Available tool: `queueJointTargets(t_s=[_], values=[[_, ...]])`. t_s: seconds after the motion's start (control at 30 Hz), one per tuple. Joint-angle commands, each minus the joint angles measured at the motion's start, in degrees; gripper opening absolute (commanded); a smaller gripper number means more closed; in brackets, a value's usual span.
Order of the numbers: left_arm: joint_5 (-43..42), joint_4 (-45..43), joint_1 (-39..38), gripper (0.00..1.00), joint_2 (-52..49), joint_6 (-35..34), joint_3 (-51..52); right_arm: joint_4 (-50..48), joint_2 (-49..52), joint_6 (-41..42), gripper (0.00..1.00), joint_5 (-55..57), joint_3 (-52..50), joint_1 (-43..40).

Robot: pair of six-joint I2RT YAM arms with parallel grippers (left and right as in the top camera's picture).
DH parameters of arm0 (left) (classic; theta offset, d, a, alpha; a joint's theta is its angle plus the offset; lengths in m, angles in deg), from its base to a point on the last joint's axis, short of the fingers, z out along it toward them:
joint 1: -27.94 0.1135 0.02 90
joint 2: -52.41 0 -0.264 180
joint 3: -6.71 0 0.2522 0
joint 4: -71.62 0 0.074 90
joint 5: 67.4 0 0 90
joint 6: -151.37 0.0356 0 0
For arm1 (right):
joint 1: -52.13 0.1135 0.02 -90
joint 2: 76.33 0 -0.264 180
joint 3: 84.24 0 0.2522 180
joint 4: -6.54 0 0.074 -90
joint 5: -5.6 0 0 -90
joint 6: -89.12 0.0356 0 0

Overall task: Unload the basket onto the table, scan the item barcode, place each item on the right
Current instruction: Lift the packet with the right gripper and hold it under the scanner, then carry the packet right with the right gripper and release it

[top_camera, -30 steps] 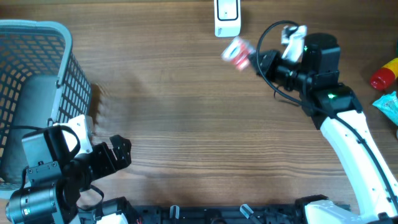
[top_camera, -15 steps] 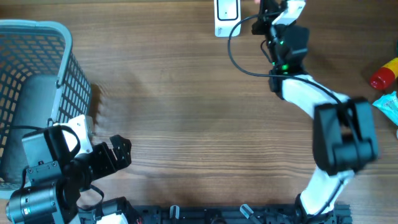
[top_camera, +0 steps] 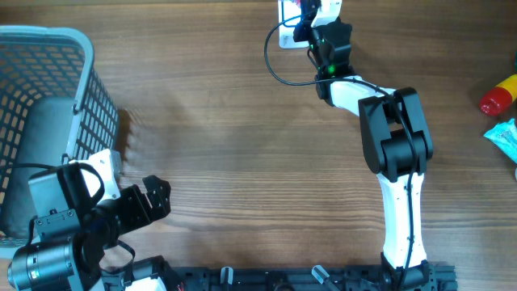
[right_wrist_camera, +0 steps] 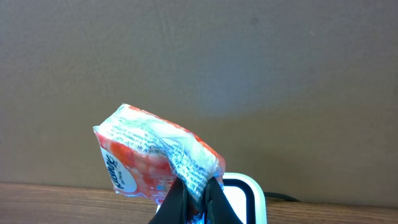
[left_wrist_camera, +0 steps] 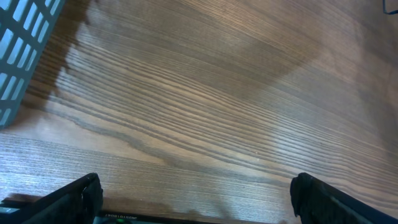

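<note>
By the basket (top_camera: 48,48), the left gripper (left_wrist_camera: 196,193) sat idle, spread wide and holding nothing. In the last second the right gripper (right_wrist_camera: 196,200) had swung its packet (right_wrist_camera: 152,155) across to the scanner (right_wrist_camera: 247,193), so the barcode pass looked under way. It was clenched on the packet's crimped edge, with the packet held just above the scanner.

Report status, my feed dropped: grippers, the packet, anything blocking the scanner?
Left gripper open, empty, near the basket. Right gripper shut on red-and-white packet, held up at the white scanner. Nothing seen between them.
</note>
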Motion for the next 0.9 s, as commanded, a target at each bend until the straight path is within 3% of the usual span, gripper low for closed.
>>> queueJointTargets(t_s=[0.0,0.17,0.37,0.57,0.67,0.8,0.83,0.87], values=[[0.2,-0.1,0.1,1.00,0.2,-0.5,-0.1,0.7,0.4,-0.7,0.04,-0.4,1.5,-0.9],[0.2,-0.1,0.1,1.00,0.2,-0.5,-0.1,10.6,-9.0,-0.9,0.04,-1.5,1.5,-5.5],[0.2,-0.1,0.1,1.00,0.2,-0.5,-0.1,44.7,-23.9,-0.9,0.04,8.0,1.5,-19.1],[0.2,-0.1,0.1,1.00,0.2,-0.5,-0.1,80.6,-27.2,-0.7,0.04,15.3,0.4,-33.8],[0.2,-0.2,0.1,1.00,0.2,-0.5,-0.1,83.5,-25.9,3.7,0.04,15.9,-5.2,-40.9],[0.2,-0.1,0.1,1.00,0.2,-0.5,-0.1,81.8,-24.9,3.8,0.04,15.6,-10.4,-46.3],[0.2,-0.1,0.1,1.00,0.2,-0.5,-0.1,81.3,-25.2,3.7,0.06,14.7,-10.3,-46.9],[0.1,-0.1,0.1,1.00,0.2,-0.5,-0.1,81.2,-25.7,3.6,0.55,14.1,-10.2,-47.1]])
